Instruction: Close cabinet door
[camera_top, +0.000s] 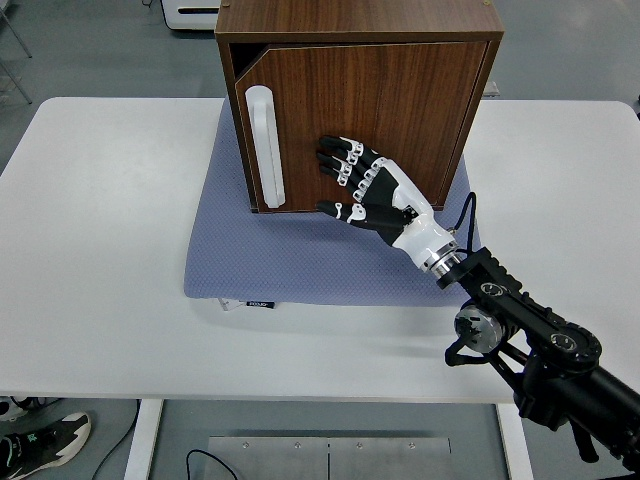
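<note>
Door: the cabinet door (370, 120) stood nearly flush with the cabinet (355, 20), a thin gap at its top left corner.
Hand: my right hand (365, 188) had its fingertips against the door, fingers apart, gripping nothing.
Handling: stiff, light, I judged — push the panel beside the white handle (266, 147).
Surface: cabinet on a blue mat (290, 265) on the white tabletop (100, 220) — grey floor behind the cabinet.

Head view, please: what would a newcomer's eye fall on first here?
A dark wooden cabinet stands on a blue-grey mat at the back middle of the white table. The right hand, fingers spread, reaches its door fingertips first, beside the white handle; only a thin gap shows at the top left corner.
</note>
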